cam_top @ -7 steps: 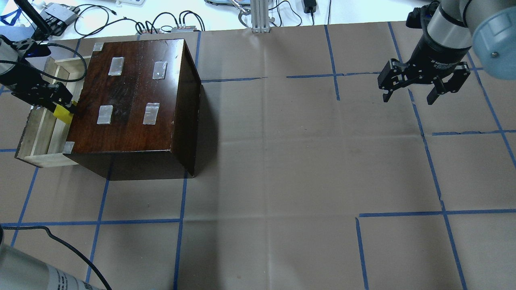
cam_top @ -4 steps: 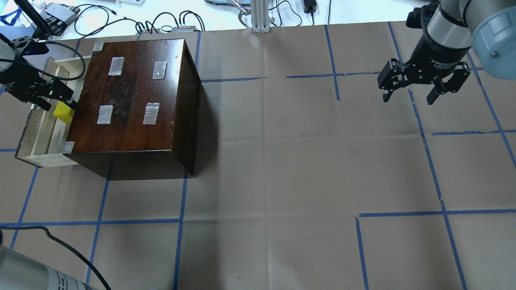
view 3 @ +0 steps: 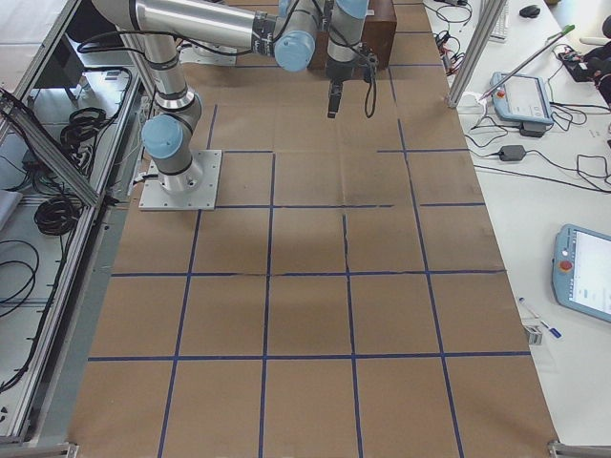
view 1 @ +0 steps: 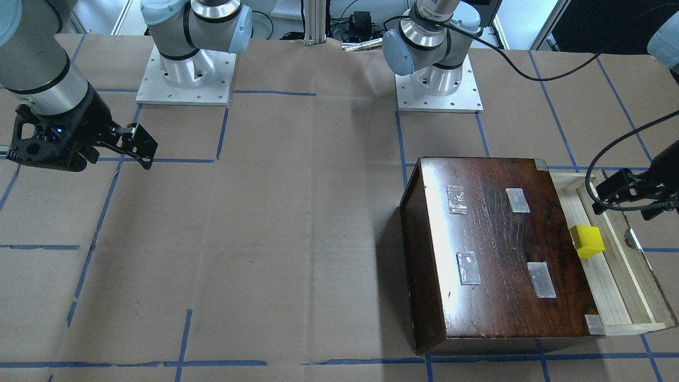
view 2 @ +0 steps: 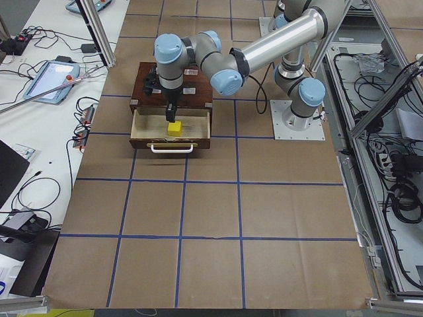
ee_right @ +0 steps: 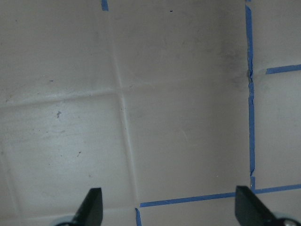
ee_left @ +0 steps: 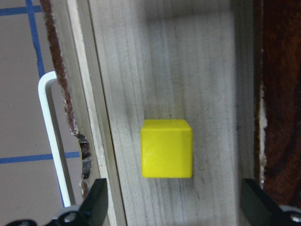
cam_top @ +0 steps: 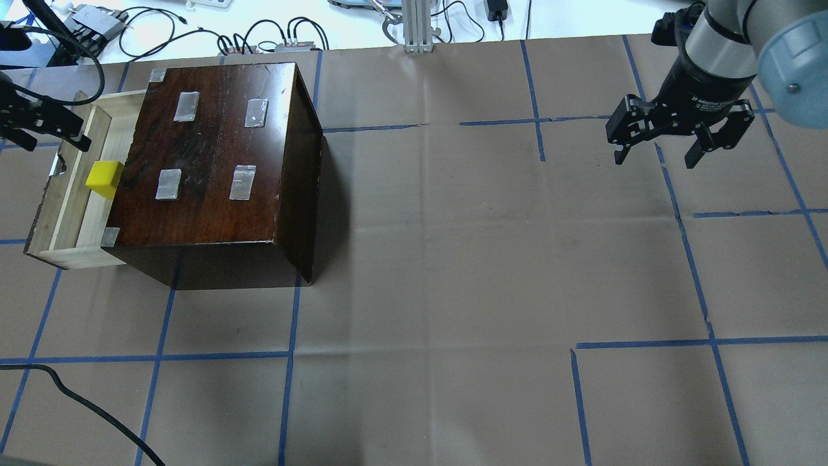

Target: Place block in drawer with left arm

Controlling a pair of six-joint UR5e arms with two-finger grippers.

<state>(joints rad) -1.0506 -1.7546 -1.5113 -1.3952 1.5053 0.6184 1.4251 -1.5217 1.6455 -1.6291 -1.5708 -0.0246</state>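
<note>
The small bright yellow cube block [cam_top: 104, 178] sits flat on the pale wood floor of the pulled-out shallow drawer [cam_top: 67, 197], about halfway along its length. In the left wrist view it touches neither the drawer's front wall nor the glossy dark reddish-brown wooden cabinet [cam_top: 213, 149]. Seen from overhead, the block lies at 9 o'clock of the cabinet's top. A bent white wire handle [ee_left: 47, 141] sits on the drawer's notched dark front.

The black left gripper [cam_top: 52, 139] hangs above the drawer at about 11 o'clock from the block. Its fingers [ee_left: 98, 201] are spread wide and hold nothing.

Well away at 3 o'clock, over the brown paper table [cam_top: 453, 259] with blue tape lines, the black right gripper [cam_top: 656, 155] hovers with fingers wide apart and nothing between them.
</note>
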